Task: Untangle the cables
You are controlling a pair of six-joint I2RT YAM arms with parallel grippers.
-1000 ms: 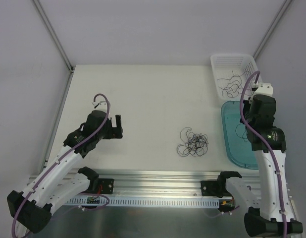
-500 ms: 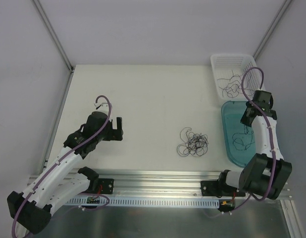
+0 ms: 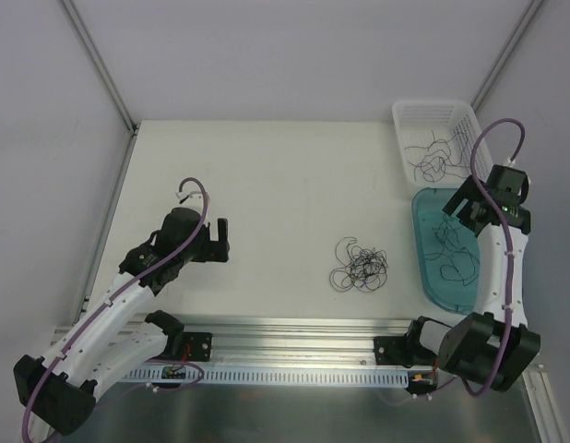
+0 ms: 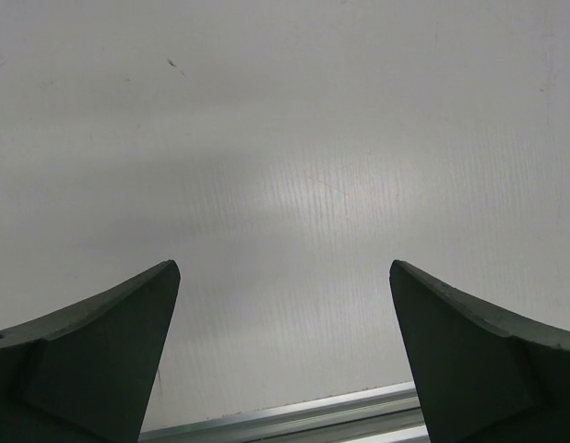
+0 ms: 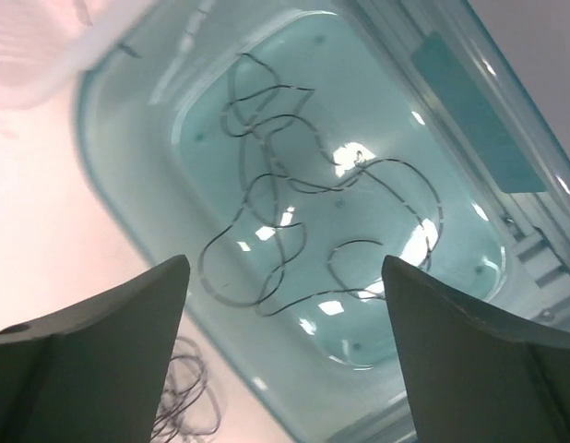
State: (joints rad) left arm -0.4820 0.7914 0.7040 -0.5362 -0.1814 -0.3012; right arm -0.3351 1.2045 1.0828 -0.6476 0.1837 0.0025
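**Left pincer (image 3: pixel 220 237) and right pincer (image 3: pixel 460 210): both stand apart, gripping nothing.**

In the top view we find the cables (image 3: pixel 361 266) in three places: a wad mid-tabletop (image 3: pixel 267 175), well apart from the left pincer; basket strands (image 3: pixel 431 159) in the white basket (image 3: pixel 433 115); and more in the teal tray (image 3: pixel 425 277) beneath the right pincer. Only the right wrist view resolves the tray strands (image 5: pixel 271 180) as loose loops. The left wrist view shows bare tabletop alone.

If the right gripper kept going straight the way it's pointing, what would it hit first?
Probably the loose cables lying in the teal tray under the open right gripper, then the tray floor; depth is unclear.
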